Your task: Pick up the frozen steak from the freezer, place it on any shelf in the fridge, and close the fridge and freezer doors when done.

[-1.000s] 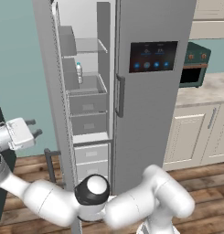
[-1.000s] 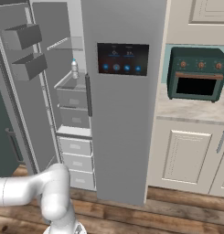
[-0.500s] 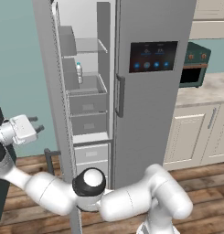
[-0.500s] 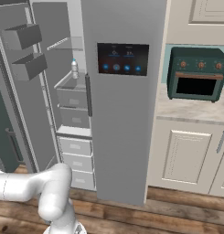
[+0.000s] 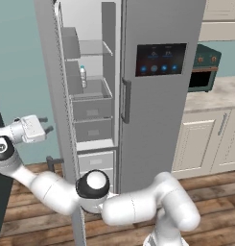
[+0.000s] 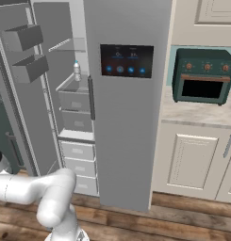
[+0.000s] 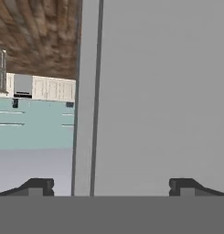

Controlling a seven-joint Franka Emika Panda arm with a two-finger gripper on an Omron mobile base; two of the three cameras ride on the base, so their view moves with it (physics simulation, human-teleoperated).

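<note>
Grey freezer door (image 5: 54, 96) swung open, fridge door (image 5: 157, 91) shut. Gripper (image 5: 48, 129) spread wide, empty, outside door's outer face, well apart from bins. Steak not made out in freezer (image 5: 90, 101). Risks: swinging in clips door edge, nudges it; grabbing bottle (image 5: 82, 76) by mistake.

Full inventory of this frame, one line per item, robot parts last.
freezer: 1, grey, narrow left section, bins and drawers inside
freezer door: 1, grey, swung open to the left
fridge door: 1, grey, shut, bearing a dark touchscreen
touchscreen: 1, dark with blue icons, upper fridge door
clear bottle: 1, clear, upright on a freezer shelf
oven: 1, dark green, on the counter right of the fridge
cabinets: cream, under the counter
floor: brown wood
gripper: 1, white with dark tips, open, left of the freezer door's edge
</note>
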